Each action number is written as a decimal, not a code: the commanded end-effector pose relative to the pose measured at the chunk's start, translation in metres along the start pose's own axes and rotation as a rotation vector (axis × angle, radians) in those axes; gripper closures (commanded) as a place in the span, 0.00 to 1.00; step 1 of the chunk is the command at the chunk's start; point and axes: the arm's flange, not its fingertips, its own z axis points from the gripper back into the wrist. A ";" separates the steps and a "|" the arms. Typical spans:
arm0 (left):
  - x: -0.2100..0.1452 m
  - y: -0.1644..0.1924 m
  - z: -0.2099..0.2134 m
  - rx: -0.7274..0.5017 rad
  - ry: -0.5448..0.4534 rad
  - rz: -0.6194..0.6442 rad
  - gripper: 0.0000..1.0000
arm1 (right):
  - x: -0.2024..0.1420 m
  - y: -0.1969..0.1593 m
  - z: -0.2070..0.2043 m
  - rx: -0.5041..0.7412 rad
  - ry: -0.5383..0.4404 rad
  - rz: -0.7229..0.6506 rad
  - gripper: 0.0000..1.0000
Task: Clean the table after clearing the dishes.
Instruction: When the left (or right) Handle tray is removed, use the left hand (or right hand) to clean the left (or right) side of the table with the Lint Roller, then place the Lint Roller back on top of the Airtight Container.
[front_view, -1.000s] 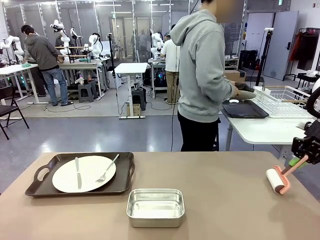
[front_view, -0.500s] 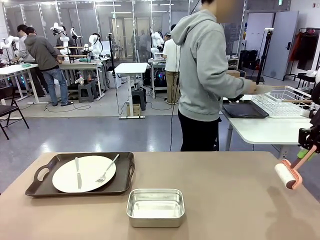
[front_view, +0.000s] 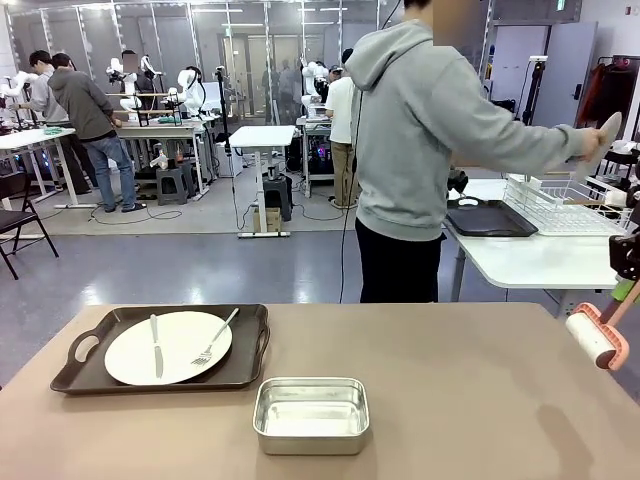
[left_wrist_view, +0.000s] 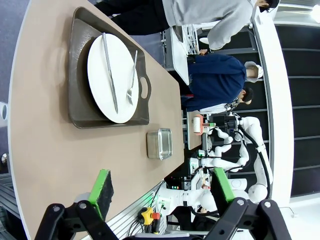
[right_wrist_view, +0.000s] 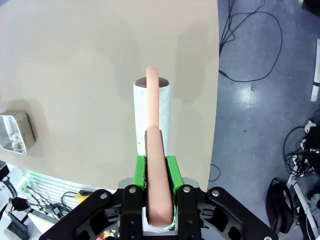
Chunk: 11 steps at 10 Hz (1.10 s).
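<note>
On the left of the tan table (front_view: 450, 380) a dark tray (front_view: 165, 350) carries a white plate (front_view: 168, 347) with a knife and a fork. From the left wrist view the same tray (left_wrist_view: 107, 75) and plate (left_wrist_view: 112, 77) lie far ahead of my left gripper (left_wrist_view: 162, 187), which is open and holds nothing. My right gripper (front_view: 622, 290) hangs at the table's right edge, shut on the pink handle of a lint roller (front_view: 597, 340). The white roll (right_wrist_view: 151, 117) hovers above the table beyond my right gripper (right_wrist_view: 155, 172). The person holds another white plate (front_view: 608, 130) over a wire rack (front_view: 565, 205).
A silver metal pan (front_view: 311, 415) sits at the front middle of the table; the pan (right_wrist_view: 15, 132) also appears at the left of the right wrist view. An empty dark tray (front_view: 490, 220) lies on the white side table beside the rack. The person stands just behind the far edge.
My right gripper has lifted the lint roller up and to the right, off the table near its edge. The person has raised a white plate from the side table toward the rack.
</note>
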 end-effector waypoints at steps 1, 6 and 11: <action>-0.002 0.000 0.002 -0.002 -0.002 -0.008 0.00 | 0.007 -0.009 -0.007 0.023 0.003 -0.007 0.78; -0.002 0.000 0.002 -0.002 -0.002 -0.008 0.00 | 0.007 -0.009 -0.007 0.023 0.003 -0.007 0.78; -0.002 0.000 0.002 -0.002 -0.002 -0.008 0.00 | 0.007 -0.009 -0.007 0.023 0.003 -0.007 0.78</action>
